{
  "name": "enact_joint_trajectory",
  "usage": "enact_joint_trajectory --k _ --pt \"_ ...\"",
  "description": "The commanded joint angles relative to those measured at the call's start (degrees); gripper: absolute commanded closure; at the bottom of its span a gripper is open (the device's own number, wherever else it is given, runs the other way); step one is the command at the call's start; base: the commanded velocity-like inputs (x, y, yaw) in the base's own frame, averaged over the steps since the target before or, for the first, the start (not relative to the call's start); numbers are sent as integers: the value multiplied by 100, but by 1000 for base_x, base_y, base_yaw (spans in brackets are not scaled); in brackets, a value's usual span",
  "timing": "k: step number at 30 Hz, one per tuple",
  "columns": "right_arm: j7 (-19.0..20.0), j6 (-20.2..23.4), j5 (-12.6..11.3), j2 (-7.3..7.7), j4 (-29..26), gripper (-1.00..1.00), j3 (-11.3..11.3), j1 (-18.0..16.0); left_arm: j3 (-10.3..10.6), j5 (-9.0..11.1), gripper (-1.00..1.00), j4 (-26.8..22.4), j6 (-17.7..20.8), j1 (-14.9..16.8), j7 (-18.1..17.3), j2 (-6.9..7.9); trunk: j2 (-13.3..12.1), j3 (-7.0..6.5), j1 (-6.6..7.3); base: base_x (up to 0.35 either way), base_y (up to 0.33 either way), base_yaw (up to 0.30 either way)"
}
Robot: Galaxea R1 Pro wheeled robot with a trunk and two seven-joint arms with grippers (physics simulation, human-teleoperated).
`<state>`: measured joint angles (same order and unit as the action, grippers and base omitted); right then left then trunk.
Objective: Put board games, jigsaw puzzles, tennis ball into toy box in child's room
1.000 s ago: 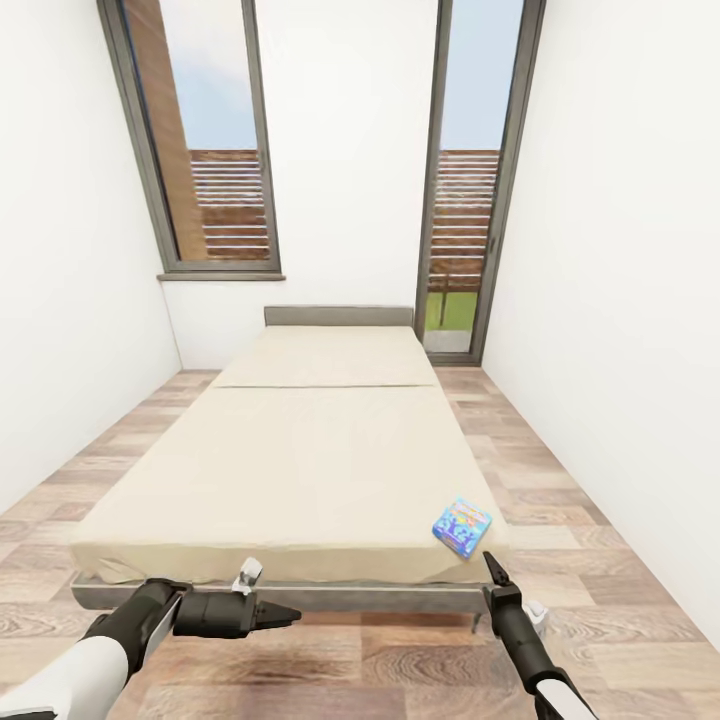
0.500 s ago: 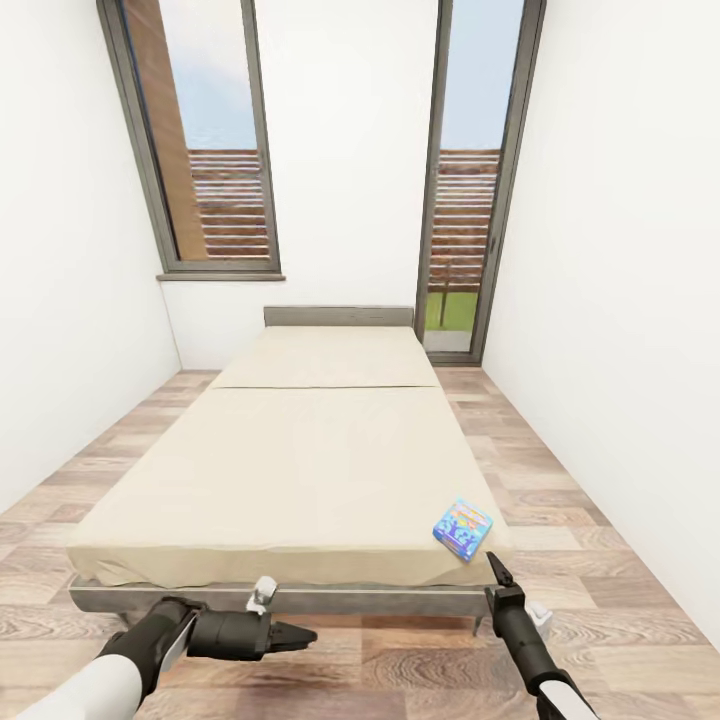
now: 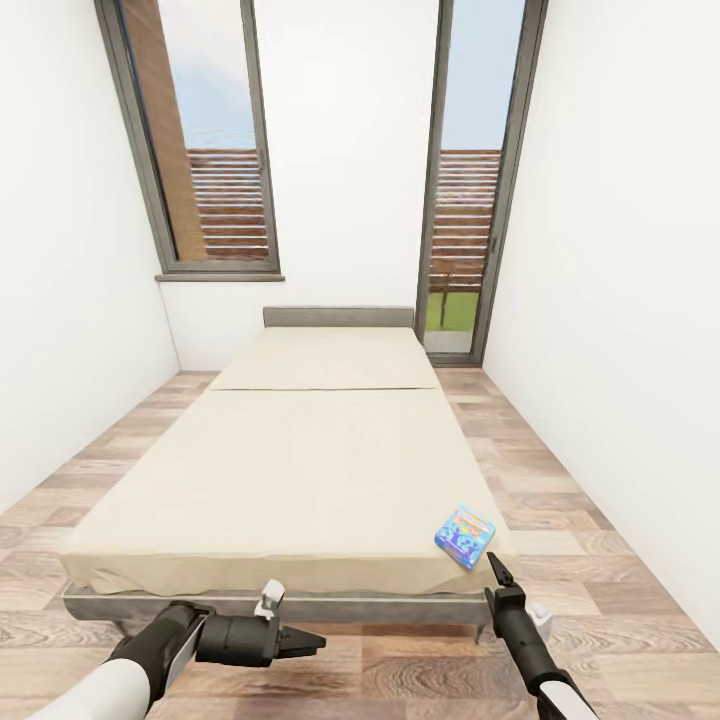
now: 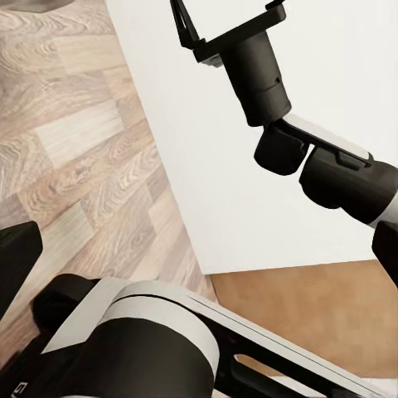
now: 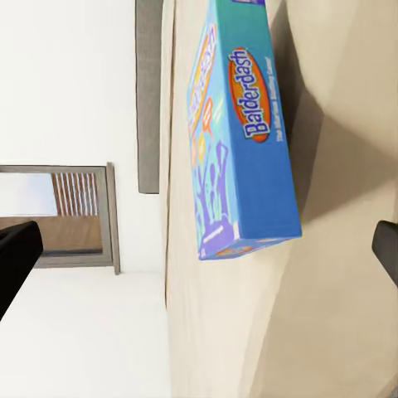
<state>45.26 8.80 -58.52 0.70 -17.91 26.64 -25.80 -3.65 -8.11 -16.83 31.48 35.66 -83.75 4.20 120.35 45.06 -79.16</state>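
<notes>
Reaching for the blue game on the bed

Right gripper (image 3: 494,562), fingers spread and empty, points at the blue game (image 3: 465,535) lying flat at the bed (image 3: 300,470) corner nearest it. Left gripper (image 3: 312,640) idles low; its state is unclear. Next: advance and straddle the box.

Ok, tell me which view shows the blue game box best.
The right wrist view: the blue game box looms close, its "Balderdash" title readable. The head view shows it small at the bed's near right corner.
</notes>
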Motion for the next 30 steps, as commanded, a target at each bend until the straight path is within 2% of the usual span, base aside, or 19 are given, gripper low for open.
enact_joint_trajectory --k 1,6,13,18,24,28,30 --pt "19 60 -57 0 5 -100 8 -4 -37 -59 -100 -5 60 2 -34 -4 2 6 1 52 0 0" --pt "-41 60 -58 0 4 -100 8 -4 -32 -73 -100 -3 54 2 -23 -8 2 6 1 102 0 0" --pt "-118 59 -55 0 6 -100 14 -4 -48 -16 -100 4 -342 -49 -19 -39 2 6 1 19 0 0" --pt "-128 60 -55 0 5 -100 16 -4 -55 -8 -100 4 -406 -71 -18 -41 2 6 1 2 0 0" --pt "-185 60 -55 0 5 -100 16 -4 -57 -7 -100 4 -421 -76 -18 -43 243 113 -131 0 0 0" --pt "-226 60 -55 0 2 -100 13 -4 -57 -6 -100 4 -423 -77 -18 -45 243 113 -131 0 0 0" --pt "-231 60 -55 0 3 -100 11 -4 -57 -6 -100 4 -423 -77 -18 -44 323 149 -175 0 0 0"
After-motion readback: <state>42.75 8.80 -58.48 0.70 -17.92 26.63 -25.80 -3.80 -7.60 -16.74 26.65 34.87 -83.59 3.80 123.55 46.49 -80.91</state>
